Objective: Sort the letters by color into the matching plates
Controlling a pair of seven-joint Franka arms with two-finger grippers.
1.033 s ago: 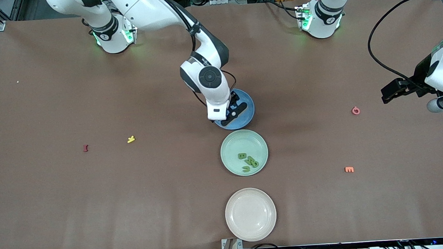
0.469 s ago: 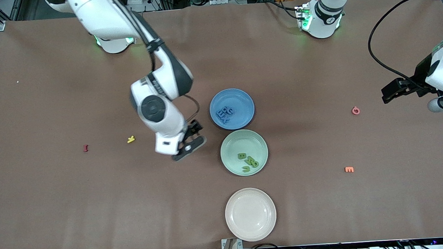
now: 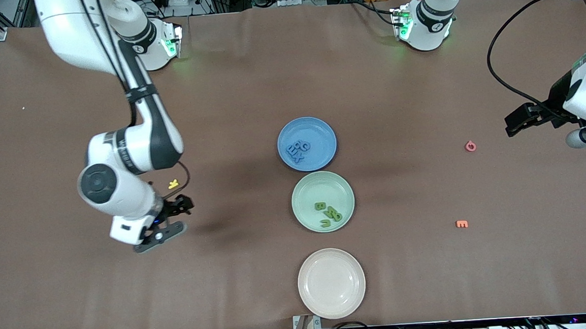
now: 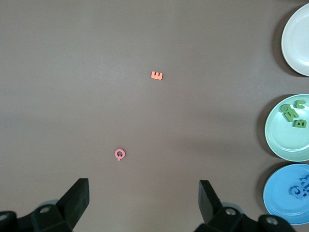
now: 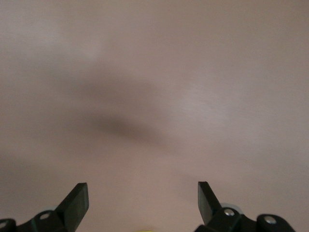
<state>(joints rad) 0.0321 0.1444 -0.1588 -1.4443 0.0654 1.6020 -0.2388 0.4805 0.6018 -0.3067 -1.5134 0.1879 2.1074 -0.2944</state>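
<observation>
Found four small chunky blue toy letters (image 3: 298,150) heaped in the round blue rimmed plate (image 3: 319,132), and four green ones (image 3: 328,213) clustered in the pale mint green plate (image 3: 307,194) just nearer the front camera; colours matched, so judged the sorting complete. Left the beige-pink plate (image 3: 331,283), nearest the camera, with nothing in it, and left the yellow letter (image 3: 173,183), the pink letter (image 3: 470,146) and the orange letter (image 3: 461,224) lying on the brown bench (image 3: 395,87), presumably as no plate answers to them. Held the right gripper (image 3: 167,224) over bare bench near the yellow letter, fingers (image 5: 77,200) apart and holding nothing. Kept the left gripper (image 4: 144,203) waiting above the left arm's end of the bench, fingers spread wide, nothing between them.
</observation>
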